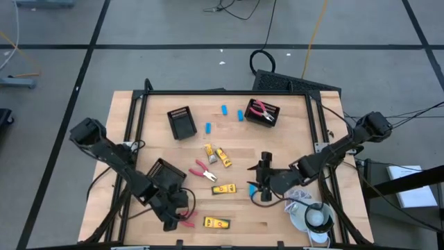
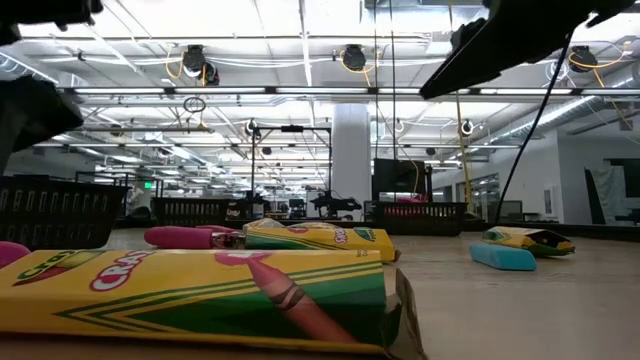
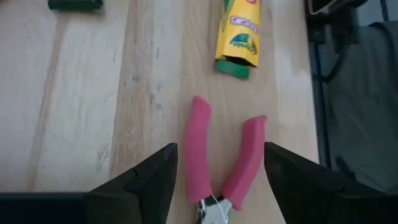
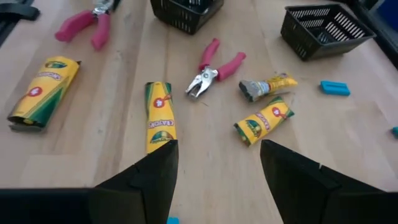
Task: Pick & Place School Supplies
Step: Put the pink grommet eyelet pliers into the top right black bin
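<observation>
1. Hidden or unclear: in the high view the left gripper covers most of the pink-handled pliers beneath it, only a pink sliver showing; the left wrist view cuts off that tool's metal head at the picture's edge; the contents of the far right tray show only as something pink, the make not discernible; the low view shows a crayon box filling the foreground, the left gripper's fingers out of that picture.
2. Left gripper: near the table's front edge, fingers apart, one on each side of the pink handles; contact cannot be confirmed.
3. Right gripper: front centre-right of the table, fingers spread, holding nothing; one yellow crayon box lies just ahead of its fingers.
4. Count, yellow crayon boxes: four on the table in the high view; two near the middle, one beside the right gripper, one at the front.
5. Count, light-blue erasers: four, three near the far side and one by the right gripper.
6. Count, pink-handled pliers lying free: one at the middle, besides the one under the left gripper.
7. Count, black trays: three; far left, far right, and one beside the left arm.
8. White cord with a round object lies at the front right corner.
</observation>
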Tool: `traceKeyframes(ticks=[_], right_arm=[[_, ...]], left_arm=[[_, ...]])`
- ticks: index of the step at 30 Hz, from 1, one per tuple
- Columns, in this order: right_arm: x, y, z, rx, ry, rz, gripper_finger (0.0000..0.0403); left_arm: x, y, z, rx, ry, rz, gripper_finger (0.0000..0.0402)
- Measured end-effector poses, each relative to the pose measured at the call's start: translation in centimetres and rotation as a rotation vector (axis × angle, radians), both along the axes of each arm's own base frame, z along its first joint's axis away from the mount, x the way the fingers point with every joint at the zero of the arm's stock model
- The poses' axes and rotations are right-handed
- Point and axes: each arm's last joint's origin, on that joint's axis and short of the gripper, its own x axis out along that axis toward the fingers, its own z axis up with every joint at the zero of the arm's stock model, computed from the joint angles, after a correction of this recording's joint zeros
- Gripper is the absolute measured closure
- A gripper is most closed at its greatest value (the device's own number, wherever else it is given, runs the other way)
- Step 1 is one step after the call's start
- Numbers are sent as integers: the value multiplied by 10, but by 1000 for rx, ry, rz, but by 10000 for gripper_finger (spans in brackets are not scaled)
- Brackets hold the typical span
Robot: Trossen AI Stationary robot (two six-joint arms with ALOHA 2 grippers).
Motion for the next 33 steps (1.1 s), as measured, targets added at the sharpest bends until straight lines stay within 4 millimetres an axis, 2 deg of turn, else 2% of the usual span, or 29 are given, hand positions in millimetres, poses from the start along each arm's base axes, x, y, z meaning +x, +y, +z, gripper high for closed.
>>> traceKeyframes(ticks=[11,21,33], right_arm=[[-7,12,0,16,-25,-15,181],[-5,17,-2,22,-36,-5,181],[-3,19,-10,2,-10,-7,181]], left_arm=[[7,-6,-33,45,53,58,158],[8,-5,-34,39,48,130,158],[10,-11,-30,-28,6,136,158]])
